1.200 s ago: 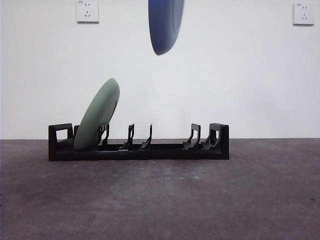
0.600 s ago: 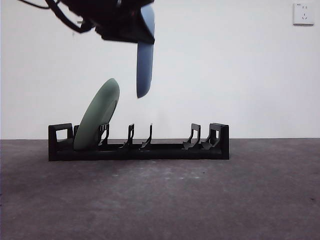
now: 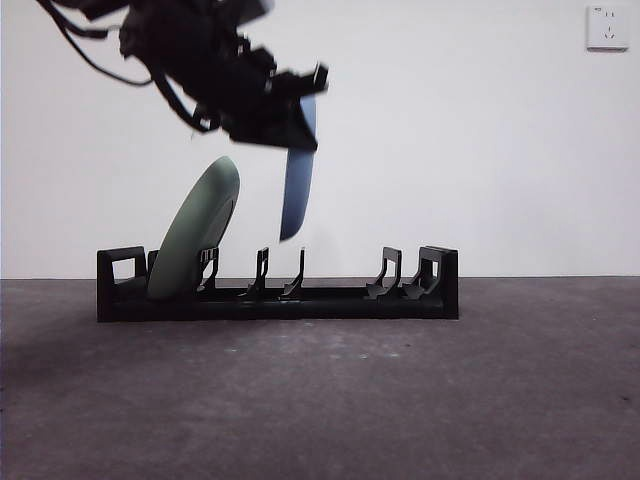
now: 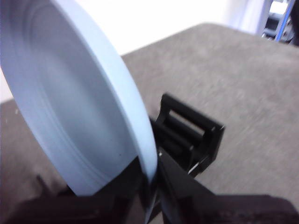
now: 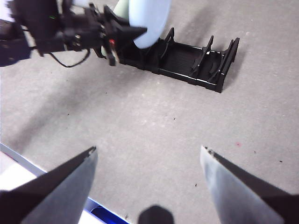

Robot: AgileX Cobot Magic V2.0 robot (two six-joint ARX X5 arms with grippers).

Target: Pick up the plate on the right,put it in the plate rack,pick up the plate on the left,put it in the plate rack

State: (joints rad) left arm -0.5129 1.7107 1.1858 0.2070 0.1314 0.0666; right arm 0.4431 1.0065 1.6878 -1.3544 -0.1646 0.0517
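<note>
L gripper [image 3: 290, 120] clamps blue plate [image 3: 297, 180] by its rim, edge-on, just above plate rack [image 3: 278, 295] mid slots, at 12 o'clock. Green plate [image 3: 195, 240] leans in rack's end slot at 9 o'clock. R gripper [image 5: 147, 163] wide apart, holding nothing, well back over table [image 5: 154, 116].

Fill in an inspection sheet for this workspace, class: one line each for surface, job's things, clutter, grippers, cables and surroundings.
Surface: dark grey table, speckled.
Job's things: black plate rack; green plate leaning in its end slot; blue plate held on edge above the middle dividers, not yet seated.
Clutter: nothing seen.
Grippers: left gripper shut on the blue plate's upper rim; right gripper open, waiting away from the rack.
Cables: black cables loop along the left arm.
Surroundings: white wall, one wall socket.
</note>
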